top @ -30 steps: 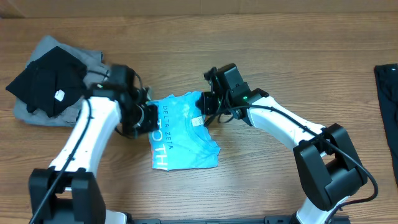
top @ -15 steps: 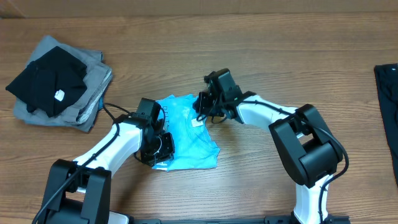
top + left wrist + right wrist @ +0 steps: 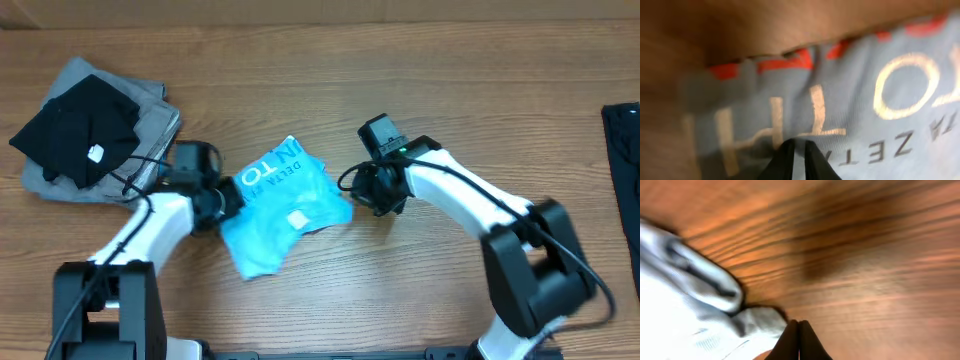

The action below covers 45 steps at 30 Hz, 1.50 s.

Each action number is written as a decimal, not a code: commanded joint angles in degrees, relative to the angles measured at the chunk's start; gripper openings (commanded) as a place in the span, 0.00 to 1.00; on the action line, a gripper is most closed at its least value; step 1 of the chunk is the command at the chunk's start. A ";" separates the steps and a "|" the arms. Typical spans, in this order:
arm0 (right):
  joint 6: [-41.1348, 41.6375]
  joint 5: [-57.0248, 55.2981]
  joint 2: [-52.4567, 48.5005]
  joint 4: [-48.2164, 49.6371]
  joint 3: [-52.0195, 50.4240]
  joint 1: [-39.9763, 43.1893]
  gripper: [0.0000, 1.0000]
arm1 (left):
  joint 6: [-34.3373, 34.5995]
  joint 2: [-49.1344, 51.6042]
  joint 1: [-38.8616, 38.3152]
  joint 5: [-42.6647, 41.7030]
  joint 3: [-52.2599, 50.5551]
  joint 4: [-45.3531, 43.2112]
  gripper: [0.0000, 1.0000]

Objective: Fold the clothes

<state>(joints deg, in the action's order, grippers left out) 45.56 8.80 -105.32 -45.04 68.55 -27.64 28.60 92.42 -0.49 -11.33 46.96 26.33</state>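
The sky-blue T-shirt (image 3: 283,205) lies crumpled at centre frame on the desk (image 3: 420,70), between both tools. The left tool (image 3: 796,152) is at its left edge, jaws a sliver apart; whether it grips cloth is unclear. The right tool (image 3: 799,330), pressed closed, is just beside its right edge.

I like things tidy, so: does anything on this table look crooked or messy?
The sky-blue T-shirt in the middle lies askew: its folded bundle sits diagonally on the table, lettering slanted and edges rumpled. The grey and black pile at upper left is loosely stacked, not squared.
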 commanded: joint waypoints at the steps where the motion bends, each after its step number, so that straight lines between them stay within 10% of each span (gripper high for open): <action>1: -4.76 -5.05 7.98 0.52 0.20 -1.11 0.04 | -9.49 0.46 2.80 -4.07 7.10 1.70 0.15; 6: -16.96 -0.31 10.97 5.57 0.17 -2.23 0.04 | -15.32 0.46 3.52 -9.38 18.21 16.13 0.26; 16: -13.79 6.75 0.42 23.69 -0.09 -6.01 0.04 | -15.67 0.57 3.06 -5.35 16.00 32.74 0.28; 35: 3.50 6.29 -7.04 4.83 -0.07 -3.13 0.04 | -13.09 0.57 2.78 -11.65 -1.79 -11.13 0.28; 45: -15.08 5.40 1.55 5.33 0.96 -3.17 0.04 | -22.80 0.55 4.72 -13.46 17.00 17.33 0.75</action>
<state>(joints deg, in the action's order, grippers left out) 39.00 14.00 -107.83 -40.40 68.95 -30.81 9.89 92.82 2.92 -23.75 60.03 40.36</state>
